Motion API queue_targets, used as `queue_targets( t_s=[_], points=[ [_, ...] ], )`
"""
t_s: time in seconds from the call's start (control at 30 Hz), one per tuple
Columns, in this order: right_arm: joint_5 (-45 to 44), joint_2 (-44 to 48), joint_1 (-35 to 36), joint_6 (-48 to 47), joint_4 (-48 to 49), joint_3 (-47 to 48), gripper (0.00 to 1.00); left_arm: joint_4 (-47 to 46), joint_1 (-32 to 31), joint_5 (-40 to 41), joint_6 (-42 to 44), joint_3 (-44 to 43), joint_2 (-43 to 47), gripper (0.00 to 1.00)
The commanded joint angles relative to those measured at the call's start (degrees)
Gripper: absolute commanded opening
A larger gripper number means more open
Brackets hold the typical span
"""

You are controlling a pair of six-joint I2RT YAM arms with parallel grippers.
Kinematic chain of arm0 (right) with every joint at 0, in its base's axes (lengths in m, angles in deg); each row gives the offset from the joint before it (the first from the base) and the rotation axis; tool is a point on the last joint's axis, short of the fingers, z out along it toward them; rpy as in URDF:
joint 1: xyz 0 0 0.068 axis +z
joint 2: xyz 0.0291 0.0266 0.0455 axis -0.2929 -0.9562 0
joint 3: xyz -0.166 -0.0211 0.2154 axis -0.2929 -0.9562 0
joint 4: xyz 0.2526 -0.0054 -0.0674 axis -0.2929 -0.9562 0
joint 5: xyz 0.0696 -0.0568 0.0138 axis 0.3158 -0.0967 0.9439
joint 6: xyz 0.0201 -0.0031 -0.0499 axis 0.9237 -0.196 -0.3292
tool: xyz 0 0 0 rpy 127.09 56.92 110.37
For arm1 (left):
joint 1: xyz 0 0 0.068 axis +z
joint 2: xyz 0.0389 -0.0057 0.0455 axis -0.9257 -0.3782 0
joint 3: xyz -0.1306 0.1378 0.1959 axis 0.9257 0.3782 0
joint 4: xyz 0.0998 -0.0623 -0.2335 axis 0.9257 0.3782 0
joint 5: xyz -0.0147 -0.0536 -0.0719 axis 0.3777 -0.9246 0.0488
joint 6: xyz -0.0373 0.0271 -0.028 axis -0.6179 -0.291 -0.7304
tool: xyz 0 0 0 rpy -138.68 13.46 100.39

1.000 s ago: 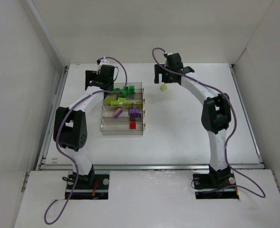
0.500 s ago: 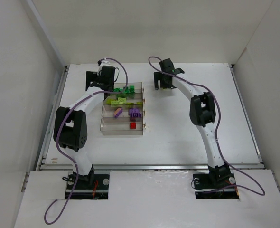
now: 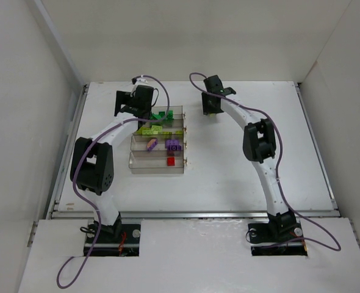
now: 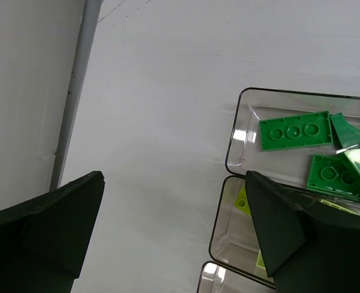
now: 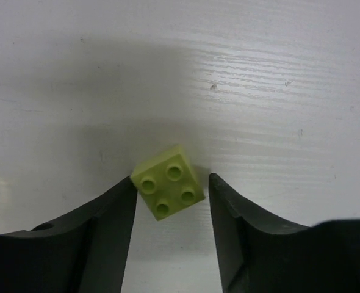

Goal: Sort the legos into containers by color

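White counter fills the overhead view, edged by a grey rail down its left side, with pale walls close around it. At upper left of centre the left fingers hang spread wide, holding nothing, at the far left corner of the containers. In their wrist view one finger sits over open counter beside the rail and the other overlaps the rim of the second bin. The tray's four bins run top to bottom in the frame: green legos in the top one, yellow-green legos next, purple legos third, one red brick in the lowest. A strip of open counter separates the tray from the right fingers, which point down near the far edge. Their wrist view shows a loose yellow-green brick lying studs-up on the counter, turned cornerwise between the tips. These stand partly apart: the left tip touches one corner and a sliver of counter shows at the other, so it is not clamped. Broad open counter lies to the right and below.
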Motion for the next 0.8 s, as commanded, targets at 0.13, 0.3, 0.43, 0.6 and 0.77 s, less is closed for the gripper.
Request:
queue_targets(
  t_s=[0.13, 0.3, 0.43, 0.6, 0.77],
  points=[
    [0.43, 3.31, 0.32, -1.25, 2.08, -7.95, 0.05, -1.88, -0.11, 2.89, 0.97, 0.35, 2.11, 1.0],
    [-0.28, 6.3, 0.32, -1.95, 2.78, -10.33, 0.0, -1.88, -0.11, 2.89, 0.97, 0.35, 2.11, 1.0],
    [4.46, 12.88, 1.03, -3.18, 3.3, -14.43, 0.0, -1.88, -0.11, 2.89, 0.97, 0.35, 2.11, 1.0],
    [14.65, 30.64, 6.91, -6.17, 18.58, -32.37, 0.0, -2.41, 0.41, 2.89, 0.97, 0.35, 2.11, 1.0],
    [19.41, 30.93, 14.73, -8.37, 19.74, -36.71, 0.01, -2.41, 0.94, 3.42, -0.09, 0.35, 2.11, 1.0]
  ],
)
